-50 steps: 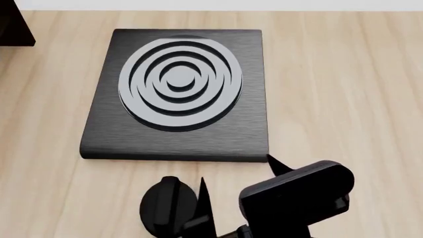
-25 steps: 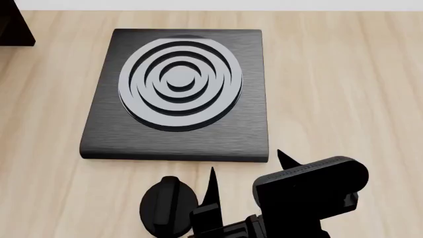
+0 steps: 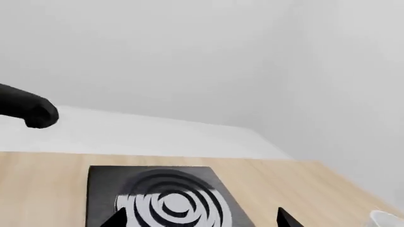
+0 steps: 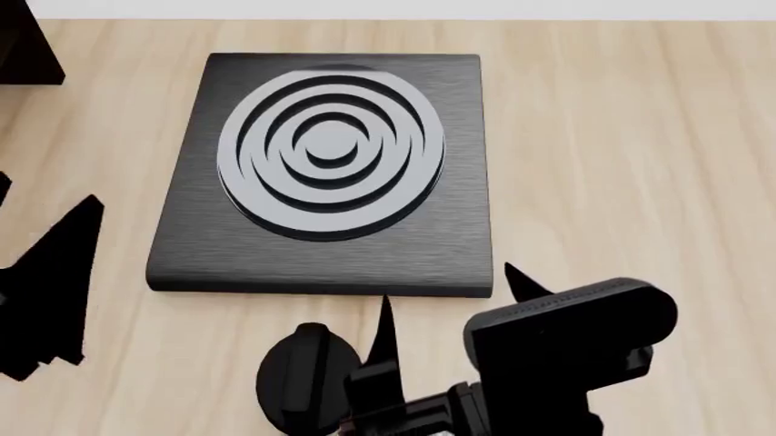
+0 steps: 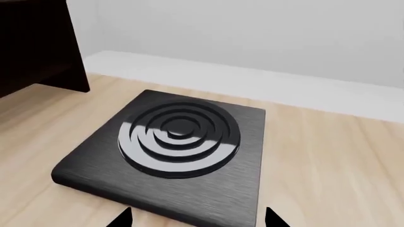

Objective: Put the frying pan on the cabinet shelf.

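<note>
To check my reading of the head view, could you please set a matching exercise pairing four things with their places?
1 burner plate
2 round knob
3 dark cabinet
4 left gripper

A far left corner
B near edge, beside the right gripper
C middle of the table
D left edge, partly cut off

Pairs: 1-C; 2-B; 3-A; 4-D

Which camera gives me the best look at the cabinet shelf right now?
The right wrist view: the cabinet shelf fills its corner as dark brown panels standing on the wooden table beyond the burner plate. The head view catches only a dark sliver at the frame edge. The left wrist view shows none of it.
</note>
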`<state>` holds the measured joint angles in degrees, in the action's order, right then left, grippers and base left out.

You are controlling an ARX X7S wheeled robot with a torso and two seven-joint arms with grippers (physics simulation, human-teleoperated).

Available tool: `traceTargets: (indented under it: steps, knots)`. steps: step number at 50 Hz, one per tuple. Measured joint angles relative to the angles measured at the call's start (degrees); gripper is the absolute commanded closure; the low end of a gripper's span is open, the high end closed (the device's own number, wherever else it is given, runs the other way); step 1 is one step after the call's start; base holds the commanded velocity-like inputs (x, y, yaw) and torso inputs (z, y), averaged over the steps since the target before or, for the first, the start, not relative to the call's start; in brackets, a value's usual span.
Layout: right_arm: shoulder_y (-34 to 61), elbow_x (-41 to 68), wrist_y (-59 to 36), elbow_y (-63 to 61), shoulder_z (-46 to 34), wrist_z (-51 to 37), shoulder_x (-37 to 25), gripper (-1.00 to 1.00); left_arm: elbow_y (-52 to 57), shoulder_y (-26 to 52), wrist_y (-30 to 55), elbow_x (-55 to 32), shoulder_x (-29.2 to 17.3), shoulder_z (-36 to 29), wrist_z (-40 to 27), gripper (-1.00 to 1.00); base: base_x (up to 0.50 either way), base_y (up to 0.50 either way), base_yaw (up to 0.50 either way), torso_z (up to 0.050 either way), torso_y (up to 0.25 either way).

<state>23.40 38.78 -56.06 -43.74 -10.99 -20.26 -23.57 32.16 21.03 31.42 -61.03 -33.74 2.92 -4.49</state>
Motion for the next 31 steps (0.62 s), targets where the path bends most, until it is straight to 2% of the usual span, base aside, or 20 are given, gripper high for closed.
traceTargets:
  steps: [11,31]
  knots:
    - [0.33,0.13,1.21,0.06,0.03,0.15,0.31,-1.0,5.82,-8.03,-4.35,4.28,5.95,-4.78,0.62,-1.0,0.0,0.0,0.0,0.0,-0.006]
    - [0.37,1.05,1.66,-0.55,1.28,-0.64,-0.06,-1.0,8.92,-11.16,-6.11,6.44,8.05,-6.81,-0.35,-1.0,0.0,0.0,0.0,0.0,-0.005]
